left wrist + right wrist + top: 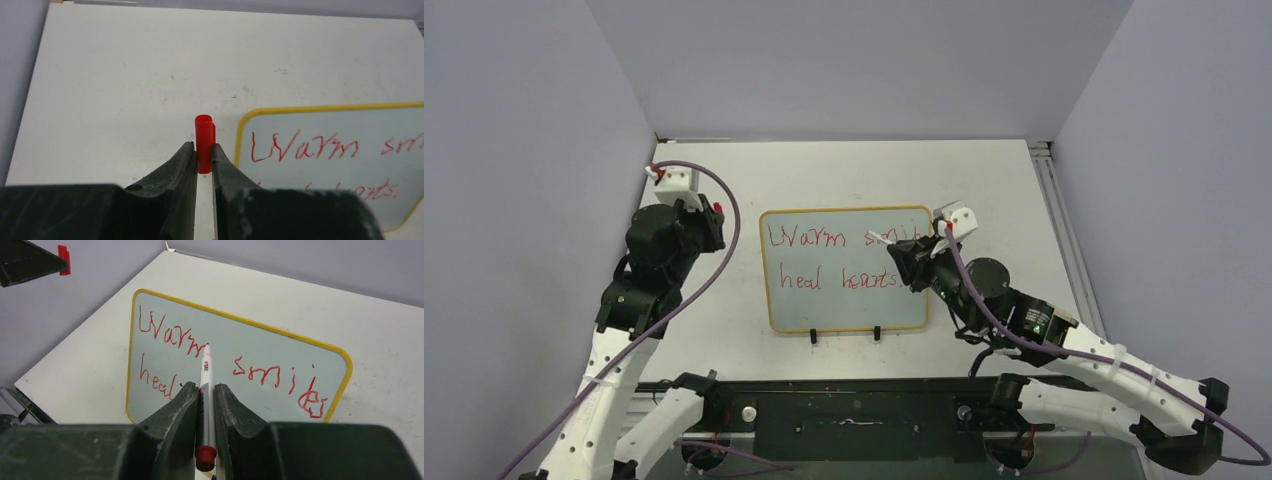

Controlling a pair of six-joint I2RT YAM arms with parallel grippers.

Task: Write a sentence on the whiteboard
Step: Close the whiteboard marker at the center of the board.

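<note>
Glossy, round-cornered and yellow-framed, one whiteboard point(844, 305) with two black feet point(813, 337) sits on the white table point(984, 190), carrying the red sentence point(824, 238) in two lines. The left gripper point(709, 213) is beside the whiteboard's left edge and the right gripper point(911, 262) over its right part. Left wrist: jaws pinch one red tubular cap point(204, 132). Right wrist: jaws clamp one white marker point(206, 371), its tip pointing at the whiteboard.

One whiteboard point(844, 305), two black feet point(813, 337). On it one sentence point(809, 238), two red lines. One marker point(205, 372) above it, one red cap point(203, 132) left of it. Two claws: left claw point(204, 146), right claw point(205, 386).
</note>
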